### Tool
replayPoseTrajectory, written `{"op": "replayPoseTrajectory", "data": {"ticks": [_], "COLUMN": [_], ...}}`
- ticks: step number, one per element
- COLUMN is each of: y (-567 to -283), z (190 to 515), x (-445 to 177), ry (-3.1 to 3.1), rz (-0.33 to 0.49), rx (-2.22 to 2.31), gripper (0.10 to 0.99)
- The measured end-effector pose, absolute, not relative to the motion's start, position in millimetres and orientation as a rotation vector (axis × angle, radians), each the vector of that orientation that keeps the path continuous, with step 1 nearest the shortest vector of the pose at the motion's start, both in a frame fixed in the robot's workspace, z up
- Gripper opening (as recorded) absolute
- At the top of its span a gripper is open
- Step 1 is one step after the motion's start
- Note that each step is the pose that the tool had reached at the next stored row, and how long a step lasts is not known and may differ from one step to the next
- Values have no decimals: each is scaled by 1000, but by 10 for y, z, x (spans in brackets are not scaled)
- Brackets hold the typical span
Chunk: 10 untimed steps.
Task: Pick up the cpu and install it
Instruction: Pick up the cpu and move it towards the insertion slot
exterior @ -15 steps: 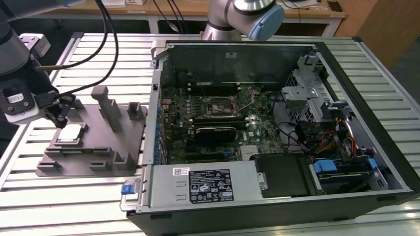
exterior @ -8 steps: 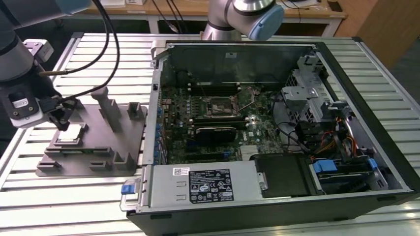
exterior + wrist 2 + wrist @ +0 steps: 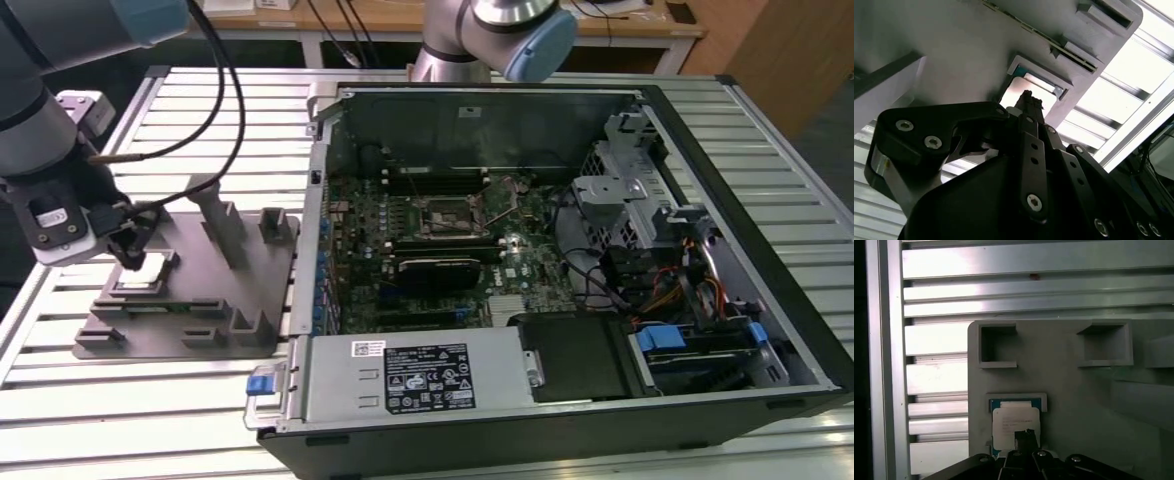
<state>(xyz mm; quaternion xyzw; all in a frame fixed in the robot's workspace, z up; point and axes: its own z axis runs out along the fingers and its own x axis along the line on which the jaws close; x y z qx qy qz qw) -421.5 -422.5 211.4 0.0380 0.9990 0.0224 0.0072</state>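
The cpu [image 3: 147, 270] is a small silver square with a thin green edge, lying flat in a recess of the grey tray [image 3: 187, 325] at the exterior view's left. It also shows in the first wrist view as the cpu [image 3: 1013, 421] and in the second wrist view as the cpu [image 3: 1035, 89]. My gripper [image 3: 131, 252] hangs right over it, with its dark fingers drawn together into one narrow tip [image 3: 1025, 436] at the chip's near edge. The gripper [image 3: 1027, 98] is shut, and nothing sits between the fingers. Whether the tip touches the chip I cannot tell.
An open computer case [image 3: 561, 250] fills the middle and the exterior view's right, with the motherboard socket [image 3: 441, 212] near its centre. Upright posts [image 3: 220, 225] of the tray stand beside the gripper. Cables [image 3: 214, 110] trail from the arm. The slatted metal table [image 3: 134, 400] lies underneath.
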Motion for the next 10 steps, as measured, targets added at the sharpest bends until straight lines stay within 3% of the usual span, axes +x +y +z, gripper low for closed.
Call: {"op": "replayPoseTrajectory", "data": {"ticks": [10], "y": [-4213], "z": [1995], "x": [-4281], "ry": [3124], "rz": [70], "rx": [119], "gripper": [106]}}
